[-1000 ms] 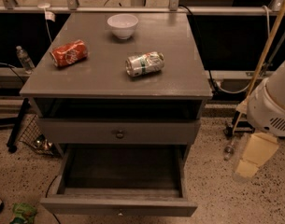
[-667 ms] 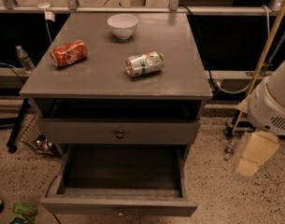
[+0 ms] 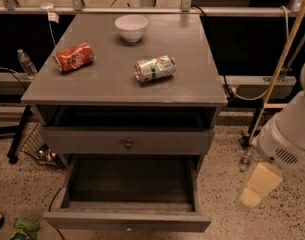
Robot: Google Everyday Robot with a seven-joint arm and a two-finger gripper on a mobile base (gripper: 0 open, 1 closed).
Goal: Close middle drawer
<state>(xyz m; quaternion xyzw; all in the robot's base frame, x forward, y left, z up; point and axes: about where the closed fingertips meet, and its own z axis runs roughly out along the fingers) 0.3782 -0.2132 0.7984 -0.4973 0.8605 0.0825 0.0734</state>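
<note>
The middle drawer [image 3: 127,221] is seen pulled well out. The hand [image 3: 257,186] is held low to its right, apart; clenched or released cannot be told.

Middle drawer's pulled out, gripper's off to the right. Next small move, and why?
Probably swing the gripper left and down, toward the front of the middle drawer. That drawer stands pulled well out, and the gripper hangs to the right of the cabinet, touching nothing. It likely has to get in front of the drawer before pushing it in.
</note>
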